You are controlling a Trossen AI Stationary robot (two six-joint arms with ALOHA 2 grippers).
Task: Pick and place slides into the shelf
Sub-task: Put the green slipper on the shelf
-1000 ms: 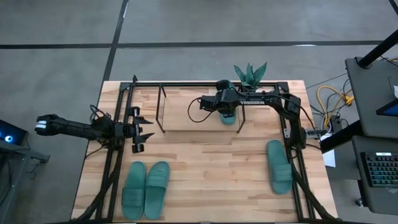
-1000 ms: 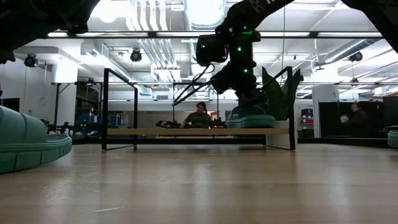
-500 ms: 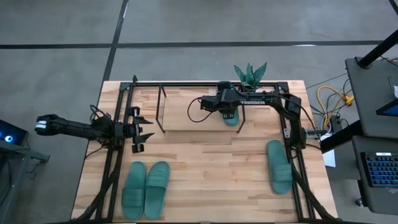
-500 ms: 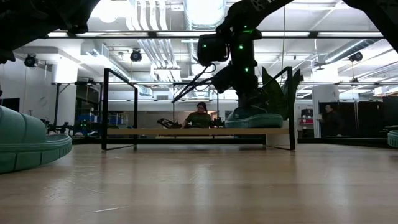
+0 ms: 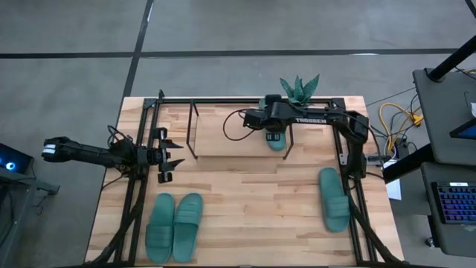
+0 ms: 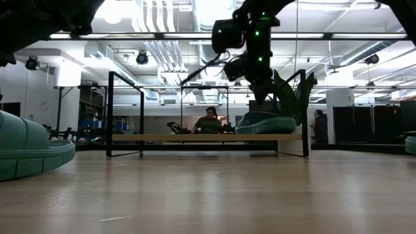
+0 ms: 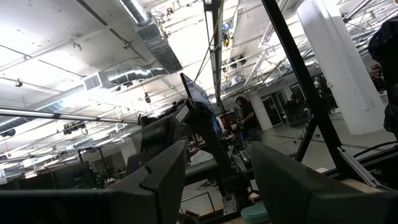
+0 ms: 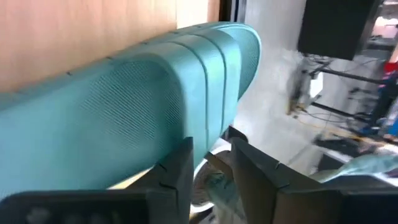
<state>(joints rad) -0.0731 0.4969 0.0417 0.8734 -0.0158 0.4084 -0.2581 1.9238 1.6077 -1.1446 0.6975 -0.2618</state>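
Note:
One teal slide (image 5: 276, 143) lies sole-down on the right end of the shelf's wood board (image 5: 223, 141), which also shows in the low view (image 6: 195, 138). My right gripper (image 6: 263, 97) hangs open just above that slide (image 6: 265, 123), pointing down and clear of it. In its wrist view the slide's wide strap (image 8: 143, 106) lies above and left of the gap between the fingers. A pair of slides (image 5: 175, 226) lies near the table's near-left edge. Another slide (image 5: 335, 198) lies at the right. My left gripper (image 5: 172, 156) waits open at the table's left (image 7: 217, 155).
A spiky potted plant (image 5: 299, 89) stands just behind the shelf's right end. The black frame's rails (image 5: 132, 201) run along both table sides. Bare wood lies between the shelf and the near slides. A person (image 6: 208, 122) sits in the room beyond.
My right gripper has let go of the slide and risen straight up from it, shifting slightly toward the table's right. The slide has settled flat on the shelf board and stays there.

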